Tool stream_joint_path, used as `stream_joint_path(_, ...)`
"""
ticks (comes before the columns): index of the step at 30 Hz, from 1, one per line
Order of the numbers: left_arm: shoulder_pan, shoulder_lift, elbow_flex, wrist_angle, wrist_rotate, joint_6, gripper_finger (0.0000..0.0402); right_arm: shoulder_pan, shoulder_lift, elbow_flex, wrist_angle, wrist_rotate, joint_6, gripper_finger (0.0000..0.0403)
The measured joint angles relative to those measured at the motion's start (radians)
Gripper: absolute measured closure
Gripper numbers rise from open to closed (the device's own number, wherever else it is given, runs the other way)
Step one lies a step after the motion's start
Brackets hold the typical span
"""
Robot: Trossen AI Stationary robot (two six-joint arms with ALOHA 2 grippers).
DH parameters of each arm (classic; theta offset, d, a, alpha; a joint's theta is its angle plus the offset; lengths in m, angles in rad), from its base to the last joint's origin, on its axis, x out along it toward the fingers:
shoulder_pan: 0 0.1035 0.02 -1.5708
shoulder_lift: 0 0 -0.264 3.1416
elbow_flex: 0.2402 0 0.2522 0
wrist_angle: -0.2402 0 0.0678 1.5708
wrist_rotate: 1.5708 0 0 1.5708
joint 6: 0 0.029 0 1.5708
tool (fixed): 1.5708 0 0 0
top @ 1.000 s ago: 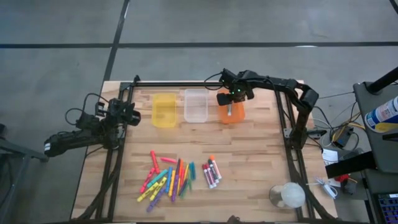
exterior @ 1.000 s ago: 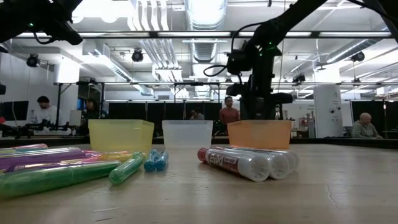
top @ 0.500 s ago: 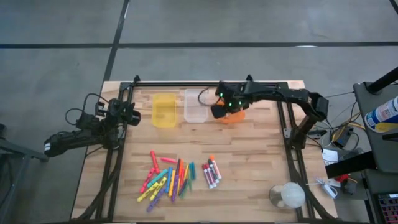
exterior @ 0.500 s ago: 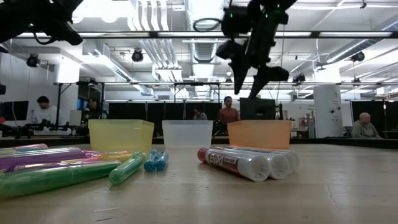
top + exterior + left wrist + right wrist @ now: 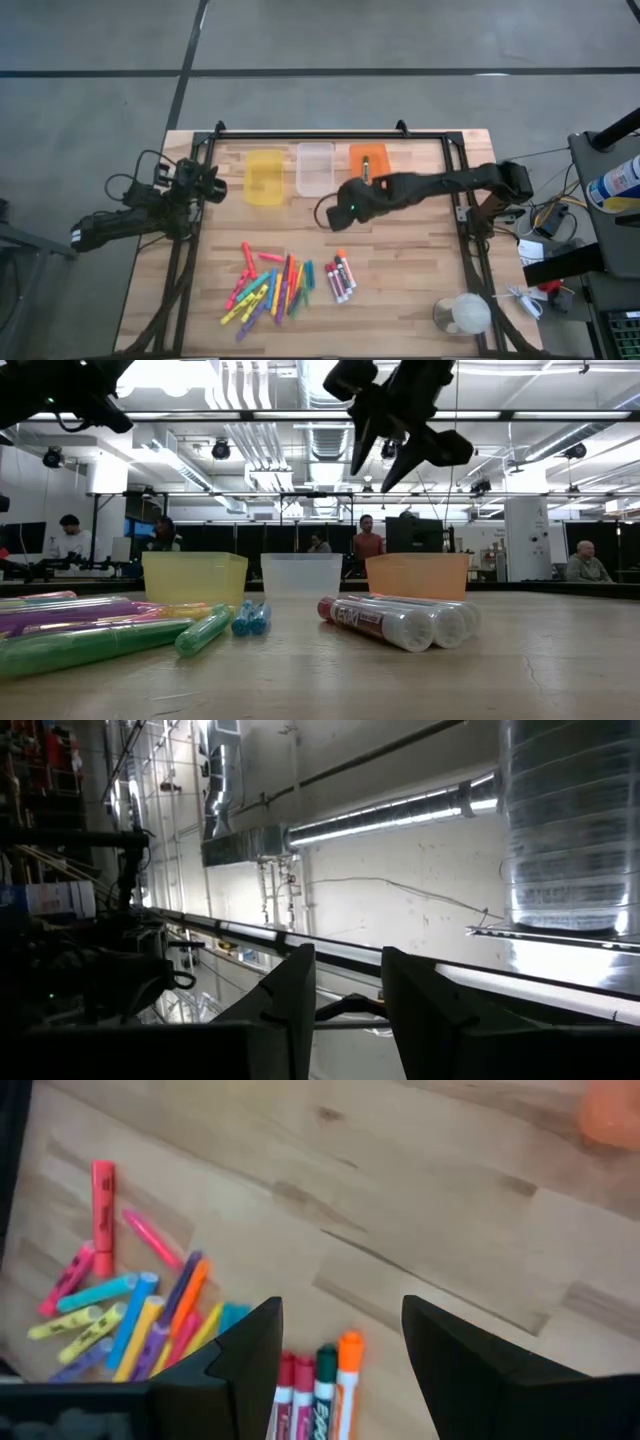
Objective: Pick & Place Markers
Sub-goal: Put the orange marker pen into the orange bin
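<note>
On the table (image 5: 400,260), four white markers (image 5: 340,277), three bins (image 5: 313,169); right claw (image 5: 335,213) spread, empty.

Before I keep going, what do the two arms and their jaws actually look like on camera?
Both arms are dark, jointed and slim, with black cables looping beside them. The right gripper ends in two flat, dark, tapering jaws; a small green light glows on its wrist. The left gripper is a blocky black head with tangled cable behind; its jaws look like flat dark plates.

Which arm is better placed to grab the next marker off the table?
The right. Its open hand hangs above the table near the white markers, empty. The left hand waits at the table's left edge, farther from the pile.
</note>
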Motion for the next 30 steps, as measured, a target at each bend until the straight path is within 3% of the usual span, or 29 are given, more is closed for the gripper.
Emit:
stream_joint_path(18,0.0,0.0,0.002,0.009,0.103,-0.031,0.029,0.156,0.03,0.0,0.084,0.031,0.165,0.0204)
stream_joint_path(30,0.0,0.0,0.002,0.009,0.108,-0.034,0.029,0.248,0.082,-0.002,0.1,0.022,0.243,0.0225)
